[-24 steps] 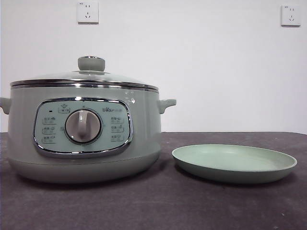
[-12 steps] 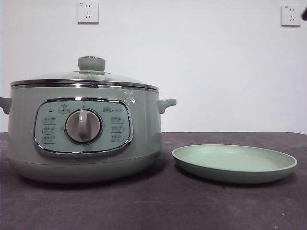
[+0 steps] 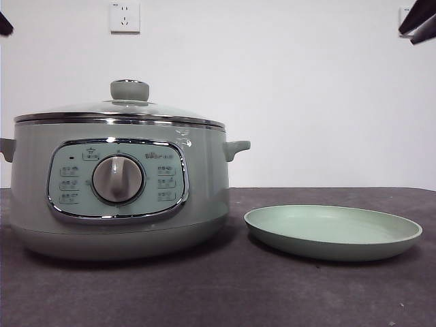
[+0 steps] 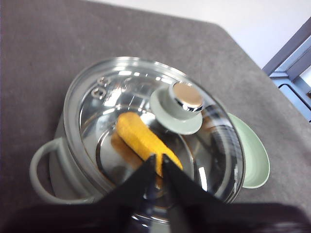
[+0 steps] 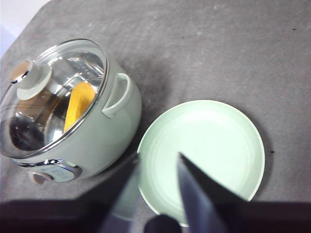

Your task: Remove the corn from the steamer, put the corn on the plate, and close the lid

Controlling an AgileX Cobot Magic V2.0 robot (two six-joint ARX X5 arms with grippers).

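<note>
The steamer [image 3: 119, 187] stands on the dark grey desk [image 3: 225, 293] with its control panel and round dial facing the front camera, and the plate [image 3: 332, 233] lies just beside it at 3 o'clock, the two apart by a narrow gap. The glass lid [image 3: 119, 112] sits closed on the steamer's rim, its knob [image 3: 129, 90] upright at the centre. Through the glass the corn [image 4: 141, 138] shows inside the pot, lying on the metal floor; the right wrist view also catches it [image 5: 78, 109] under the lid. The plate is bare. The left end effector [image 4: 159, 162] hangs high up, off to the left of the steamer, its two black jaws drawn almost together with only a thin slit between them and nothing held. The right end effector [image 5: 155, 170] hangs above the desk by the plate's side farthest from the steamer, its jaws spread apart and empty. In the front view both arms appear only as black tips at the top corners, one at 10 o'clock [image 3: 5, 24] and one at 2 o'clock [image 3: 419, 19], well above everything on the desk.
</note>
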